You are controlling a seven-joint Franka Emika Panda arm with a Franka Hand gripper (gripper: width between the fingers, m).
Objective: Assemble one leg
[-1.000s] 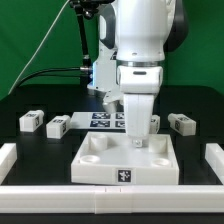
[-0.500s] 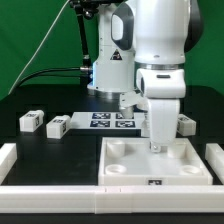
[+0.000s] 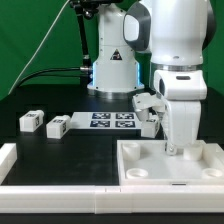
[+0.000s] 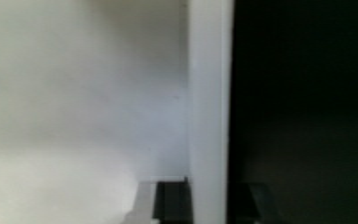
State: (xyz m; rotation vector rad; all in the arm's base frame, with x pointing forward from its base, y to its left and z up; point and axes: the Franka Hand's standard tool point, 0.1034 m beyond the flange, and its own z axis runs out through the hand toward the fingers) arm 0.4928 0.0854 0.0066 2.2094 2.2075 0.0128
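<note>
My count: leg (image 3: 30, 121) plus leg (image 3: 57, 127) toward desk's left edge, two; tray (image 3: 140, 172), one; marker board (image 3: 112, 121), one. Others hidden? Can't tell.

Exterior light: bright, even, from above; the white tray (image 3: 165, 178) is almost glaring, its detail washed out.
Shadows: soft, faint on the black table (image 3: 90, 145) beside the tray.
Wrist view: heavily blurred, half pale, half black.

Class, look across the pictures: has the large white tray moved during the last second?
Yes. The tray has slid toward the exterior view's right, judged against the marker board, which lies fixed.
</note>
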